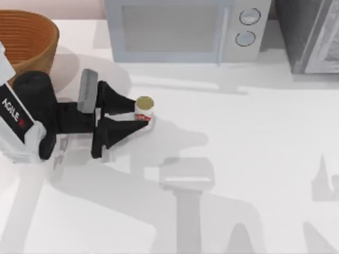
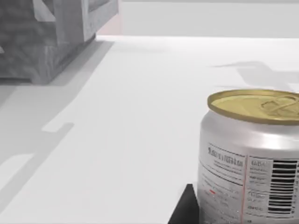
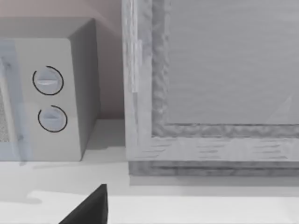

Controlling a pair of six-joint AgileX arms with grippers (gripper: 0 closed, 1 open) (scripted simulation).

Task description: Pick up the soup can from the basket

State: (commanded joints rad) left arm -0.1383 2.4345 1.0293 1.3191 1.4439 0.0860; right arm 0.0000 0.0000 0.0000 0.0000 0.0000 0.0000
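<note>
The soup can (image 1: 144,103) stands upright over the white table, outside the basket and to its lower right. It has a golden top and a red and white label. My left gripper (image 1: 142,115) reaches in from the left, its two black fingers (image 1: 119,101) closed on the can's sides. Up close in the left wrist view, the soup can (image 2: 250,158) shows its silver barcode side beside a black fingertip (image 2: 186,211). The orange-brown woven basket (image 1: 37,39) sits at the table's far left corner. A black part of my right gripper (image 3: 88,210) shows in the right wrist view.
A grey microwave (image 1: 180,29) stands along the back edge, with a grey cabinet (image 1: 312,37) at the back right. The right wrist view faces the microwave's knobs (image 3: 49,100) and the cabinet (image 3: 210,93). White tabletop (image 1: 254,159) stretches to the right of the can.
</note>
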